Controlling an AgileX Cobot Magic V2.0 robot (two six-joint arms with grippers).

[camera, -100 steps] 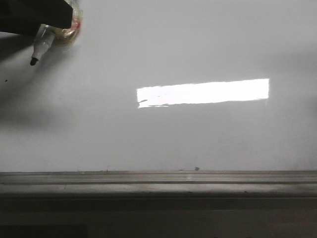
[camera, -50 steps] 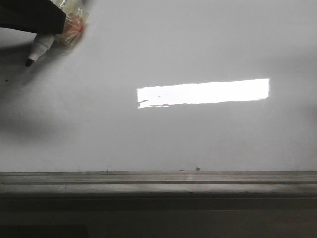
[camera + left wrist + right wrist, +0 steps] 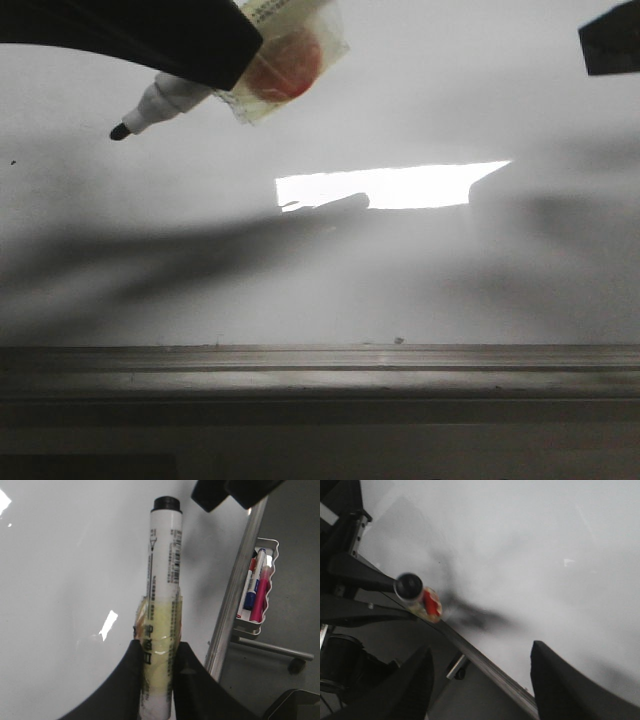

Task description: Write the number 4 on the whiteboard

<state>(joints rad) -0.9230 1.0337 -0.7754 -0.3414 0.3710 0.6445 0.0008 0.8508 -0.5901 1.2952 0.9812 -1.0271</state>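
Whiteboard (image 3: 420, 290), large, glossy and white-grey, fills the front view behind both arms; no drawn 4 shows on it. A bright rectangular glare (image 3: 410, 187) lies on it, partly cut by dark arm shadows, and a grey metal ledge (image 3: 320, 365) runs along its bottom edge. The left gripper (image 3: 159, 652) pinches a white cylindrical marker (image 3: 162, 580) with a black end, wrapped in yellowish clear tape (image 3: 160, 625) at the black fingers (image 3: 127, 680). In the front view its black tip points down-left, just off the board or touching it; I cannot tell which. Beyond the board's metal edge, a white wavy tray (image 3: 257, 587) holds pink, red and blue pens. The right gripper (image 3: 480, 680) hangs with its dark fingers spread apart, nothing between them.
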